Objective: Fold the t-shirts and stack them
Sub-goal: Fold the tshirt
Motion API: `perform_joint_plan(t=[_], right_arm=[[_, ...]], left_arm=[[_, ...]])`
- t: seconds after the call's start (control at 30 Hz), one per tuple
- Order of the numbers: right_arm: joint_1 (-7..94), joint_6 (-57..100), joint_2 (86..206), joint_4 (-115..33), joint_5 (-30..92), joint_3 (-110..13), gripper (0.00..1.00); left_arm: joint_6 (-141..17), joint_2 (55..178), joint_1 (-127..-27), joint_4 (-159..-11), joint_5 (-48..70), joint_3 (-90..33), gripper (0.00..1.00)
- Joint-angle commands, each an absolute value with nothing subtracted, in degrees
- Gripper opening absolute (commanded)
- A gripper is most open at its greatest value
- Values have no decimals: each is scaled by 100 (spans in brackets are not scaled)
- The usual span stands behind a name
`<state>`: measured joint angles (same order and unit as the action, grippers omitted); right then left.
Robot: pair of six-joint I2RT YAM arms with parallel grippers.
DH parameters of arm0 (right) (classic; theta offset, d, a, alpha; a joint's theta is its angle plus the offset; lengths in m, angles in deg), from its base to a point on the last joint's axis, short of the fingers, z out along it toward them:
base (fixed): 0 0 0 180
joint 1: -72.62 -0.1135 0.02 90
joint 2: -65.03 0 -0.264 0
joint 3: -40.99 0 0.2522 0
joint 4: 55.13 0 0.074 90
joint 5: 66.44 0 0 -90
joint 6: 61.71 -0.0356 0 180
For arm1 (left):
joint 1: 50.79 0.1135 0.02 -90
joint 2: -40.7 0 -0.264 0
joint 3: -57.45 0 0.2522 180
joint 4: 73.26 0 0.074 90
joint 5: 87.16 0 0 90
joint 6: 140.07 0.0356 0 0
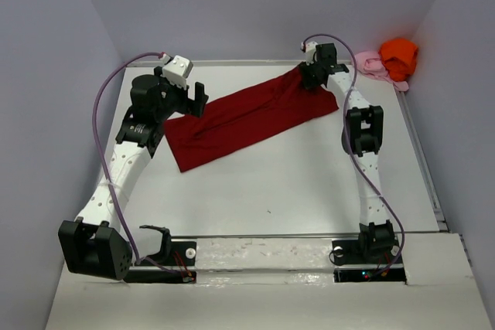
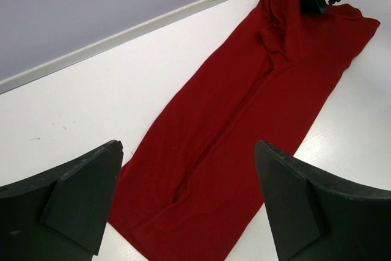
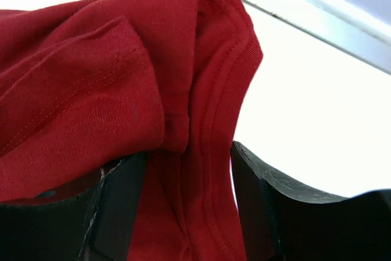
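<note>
My right gripper (image 1: pixel 312 77) is part open around the collar end of the dark red t-shirt (image 1: pixel 247 117), with bunched cloth filling the gap between its fingers (image 3: pixel 119 212), near the far right corner of the bench. The shirt is folded into a long strip that runs diagonally from there toward the left edge. My left gripper (image 1: pixel 198 98) hangs over the strip's left end, jaws wide apart and holding nothing. The orange t-shirt (image 1: pixel 399 56) and the pink t-shirt (image 1: pixel 369 62) sit crumpled together at the far right corner.
</note>
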<state>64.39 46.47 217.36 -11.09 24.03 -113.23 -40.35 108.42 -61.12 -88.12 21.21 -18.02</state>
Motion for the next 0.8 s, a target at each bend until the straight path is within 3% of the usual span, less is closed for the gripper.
perform_joint_plan(t=[0.0,0.23,0.43,0.63,0.77], right_arm=[[6435,4895,21613,-1623,2056,-11612,63],[6330,4219,20049,-1615,3566,-10936,63],[5830,3902,18775,-1544,4930,-9514,64],[4777,4059,18632,-1351,5308,-8738,64],[4257,4288,18956,-1219,5686,-8904,64]], left_arm=[[-4119,10741,-6046,-8562,2305,-1740,99],[-4110,10688,-5976,-8289,2016,-1512,99],[-4163,10636,-5792,-8192,1927,-1458,99],[-4216,10522,-5572,-8087,1516,-1432,99],[-4304,10337,-5370,-7929,1391,-1309,99]])
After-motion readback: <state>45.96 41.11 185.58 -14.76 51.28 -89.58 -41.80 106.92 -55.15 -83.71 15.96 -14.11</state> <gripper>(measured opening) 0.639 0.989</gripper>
